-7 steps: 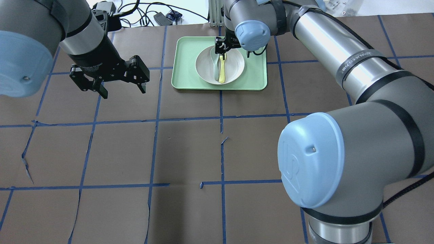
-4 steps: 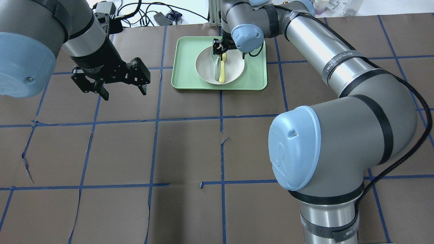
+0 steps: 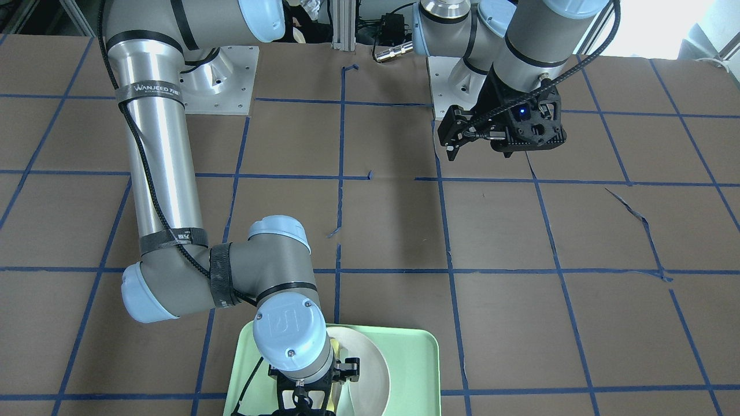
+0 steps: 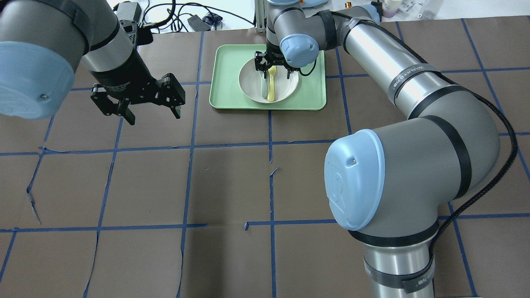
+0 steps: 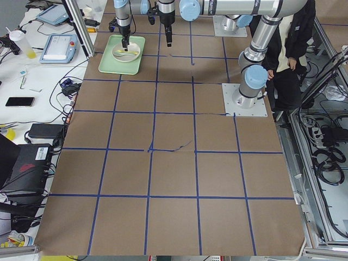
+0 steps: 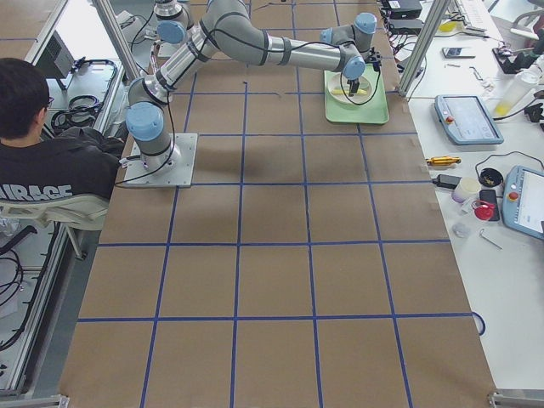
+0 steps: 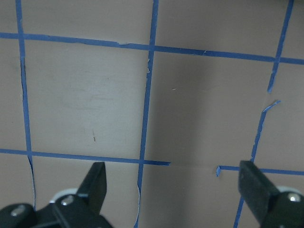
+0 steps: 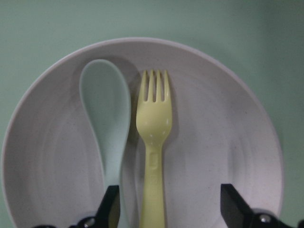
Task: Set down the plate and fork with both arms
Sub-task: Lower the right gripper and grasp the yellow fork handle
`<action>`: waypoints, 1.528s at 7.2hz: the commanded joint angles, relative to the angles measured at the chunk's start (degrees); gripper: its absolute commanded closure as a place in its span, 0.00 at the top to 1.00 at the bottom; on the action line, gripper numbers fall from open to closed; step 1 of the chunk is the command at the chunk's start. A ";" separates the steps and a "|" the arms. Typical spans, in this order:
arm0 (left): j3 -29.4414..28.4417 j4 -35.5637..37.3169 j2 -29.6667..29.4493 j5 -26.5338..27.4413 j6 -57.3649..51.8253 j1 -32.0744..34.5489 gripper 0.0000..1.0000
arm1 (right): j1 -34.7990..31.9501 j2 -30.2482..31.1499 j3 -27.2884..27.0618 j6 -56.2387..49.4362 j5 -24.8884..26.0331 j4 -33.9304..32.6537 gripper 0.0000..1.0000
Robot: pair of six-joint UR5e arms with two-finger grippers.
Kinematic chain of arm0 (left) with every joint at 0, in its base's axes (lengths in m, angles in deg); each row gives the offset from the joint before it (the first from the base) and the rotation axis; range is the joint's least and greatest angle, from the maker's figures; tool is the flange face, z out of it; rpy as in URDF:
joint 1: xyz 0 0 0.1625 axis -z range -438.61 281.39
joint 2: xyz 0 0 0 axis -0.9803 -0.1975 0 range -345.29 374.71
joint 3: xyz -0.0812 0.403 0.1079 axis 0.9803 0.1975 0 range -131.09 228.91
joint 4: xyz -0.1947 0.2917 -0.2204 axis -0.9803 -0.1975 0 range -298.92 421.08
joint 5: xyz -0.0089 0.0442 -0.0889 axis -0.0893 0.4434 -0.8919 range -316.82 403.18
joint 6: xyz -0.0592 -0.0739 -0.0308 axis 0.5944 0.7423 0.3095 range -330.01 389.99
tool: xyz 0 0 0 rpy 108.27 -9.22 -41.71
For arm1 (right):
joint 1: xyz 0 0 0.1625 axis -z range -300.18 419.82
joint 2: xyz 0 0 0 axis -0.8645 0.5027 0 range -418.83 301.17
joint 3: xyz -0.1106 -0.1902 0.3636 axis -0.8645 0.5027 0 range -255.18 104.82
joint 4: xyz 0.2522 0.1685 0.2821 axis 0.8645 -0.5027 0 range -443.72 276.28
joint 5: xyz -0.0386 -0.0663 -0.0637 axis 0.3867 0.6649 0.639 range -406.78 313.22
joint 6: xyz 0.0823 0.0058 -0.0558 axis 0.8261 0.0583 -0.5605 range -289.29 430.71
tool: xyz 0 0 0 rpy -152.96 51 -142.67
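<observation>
Right wrist-mounted view: fork [image 8: 153,156] lies on the plate [image 8: 228,142] beside the spoon [image 8: 107,123], handle between spread fingers of the right gripper [image 8: 169,194]; left gripper [image 7: 172,168] gapes too.

plate [image 8: 213,156]: off-white, finely dark-speckled
fork [image 8: 153,137]: pale yellow, plain
spoon [image 8: 107,114]: pale grey-green, plain
tray [image 4: 225,82]: mint green, plain
bench [image 4: 227,186]: brown paper, crossed by a grid of blue tape lines
arms [image 4: 397,70]: silver-grey tubes, darker grey joints, light-blue caps, black bands, black cable
left hand [image 4: 153,114]: black, small blue light on body, white lettering on wrist
right hand [image 4: 272,66]: black, silvery screw heads
mounts [image 3: 219,75]: bare silver metal
</observation>
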 commanded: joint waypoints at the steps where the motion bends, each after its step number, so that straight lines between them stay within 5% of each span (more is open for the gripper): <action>1: 0.03 0.16 0.00 0.00 -0.03 -0.09 1.00 | -0.24 -0.21 -1.21 -0.27 -0.02 -0.03 0.74; 5: 0.03 0.34 0.00 -0.09 -0.03 -0.09 1.00 | -0.24 -1.00 -1.47 -0.18 0.16 -0.03 0.68; 8: 0.03 0.43 0.00 -0.09 -0.03 -0.09 1.00 | -0.24 -1.01 -1.56 -0.01 0.25 -0.03 0.46; 11: -0.06 0.51 0.00 -0.09 -0.03 -0.18 1.00 | -0.24 -0.83 -1.56 -0.01 0.33 -0.03 0.38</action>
